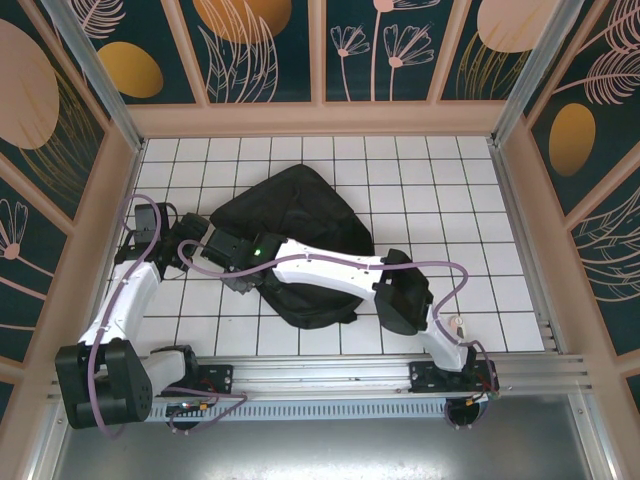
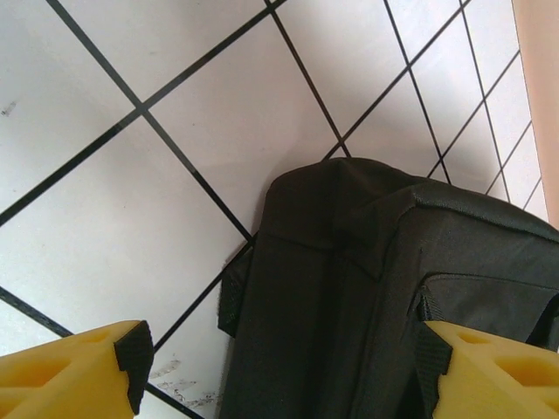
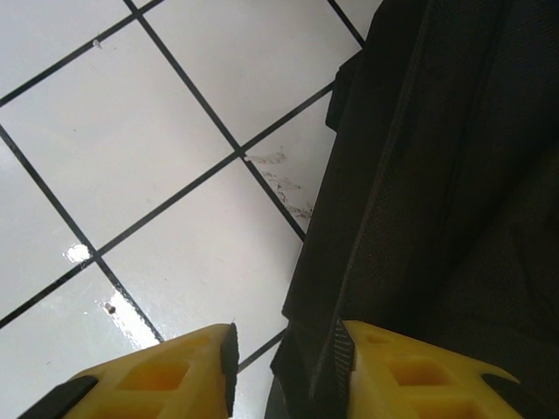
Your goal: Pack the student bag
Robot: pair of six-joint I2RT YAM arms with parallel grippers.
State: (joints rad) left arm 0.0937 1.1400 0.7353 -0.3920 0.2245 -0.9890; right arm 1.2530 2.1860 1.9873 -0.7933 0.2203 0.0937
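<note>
Nearest us, both arms reach in from the near edge of the white-tiled counter [image 1: 450, 200] toward the left side of the student bag [image 1: 300, 215], which lies flat around the middle of the tiles. The left gripper [image 2: 284, 358] hangs over a corner of the bag with its jaws spread wide. The right gripper [image 3: 284, 349] has its jaws narrow about the bag's edge, and we cannot tell whether they pinch the fabric; beyond stands the patterned back wall [image 1: 260, 50].
</note>
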